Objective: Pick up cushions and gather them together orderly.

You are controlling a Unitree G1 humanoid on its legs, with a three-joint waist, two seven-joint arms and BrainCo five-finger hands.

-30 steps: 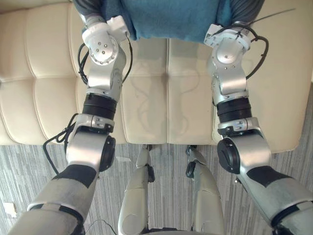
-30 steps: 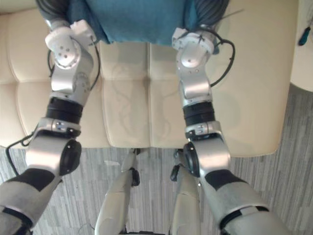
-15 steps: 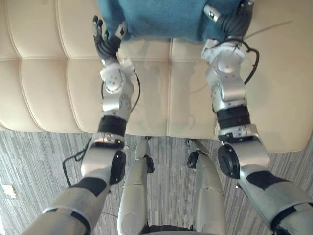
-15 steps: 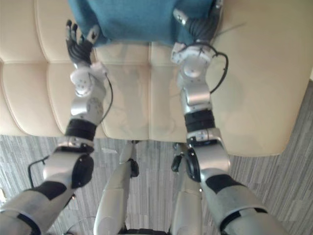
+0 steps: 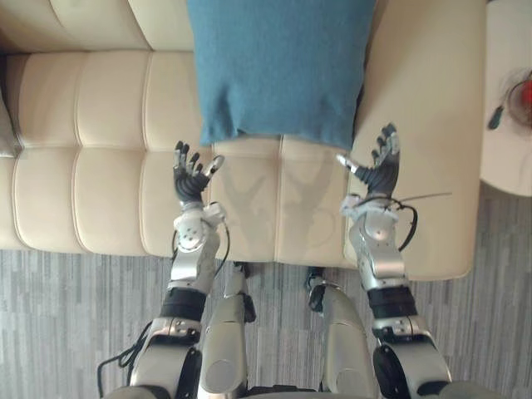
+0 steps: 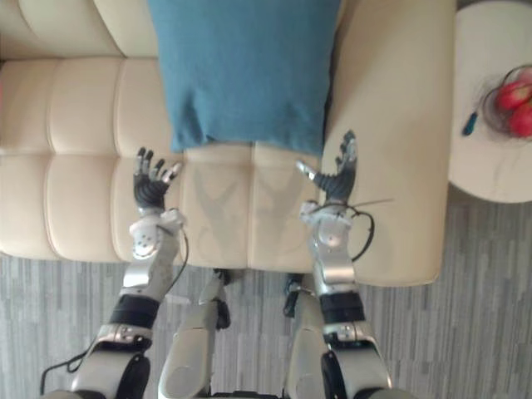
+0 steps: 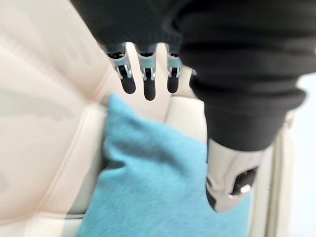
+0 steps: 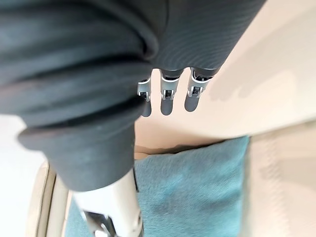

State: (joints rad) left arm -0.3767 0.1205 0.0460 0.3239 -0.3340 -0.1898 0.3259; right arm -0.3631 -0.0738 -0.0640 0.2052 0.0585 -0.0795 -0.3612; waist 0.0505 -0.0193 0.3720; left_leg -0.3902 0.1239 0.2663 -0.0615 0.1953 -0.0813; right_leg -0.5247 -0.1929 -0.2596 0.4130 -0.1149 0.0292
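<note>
A teal cushion [image 5: 278, 71] leans against the back of the cream sofa [image 5: 100, 191], its lower edge resting on the seat. My left hand [image 5: 191, 176] hovers open over the seat just below the cushion's lower left corner, fingers spread, apart from the cloth. To the other side, my right hand [image 5: 378, 166] is open too, fingers straight, a little off the lower right corner. The left wrist view looks past my straight fingers [image 7: 144, 81] onto the cushion [image 7: 153, 182]; the right wrist view shows the cushion [image 8: 192, 192] beyond the fingers [image 8: 167, 96].
A round white side table [image 6: 490, 125] stands right of the sofa with a bowl of red fruit [image 6: 515, 104] and a small teal-handled tool [image 6: 470, 124]. A grey cushion edge [image 5: 7, 133] shows at the far left. Grey striped carpet [image 5: 58, 316] lies before the sofa.
Both hands have let go of the teal cushion and drawn back from its lower corners, now open over the seat. The camera has pulled back and shows more of the sofa.
</note>
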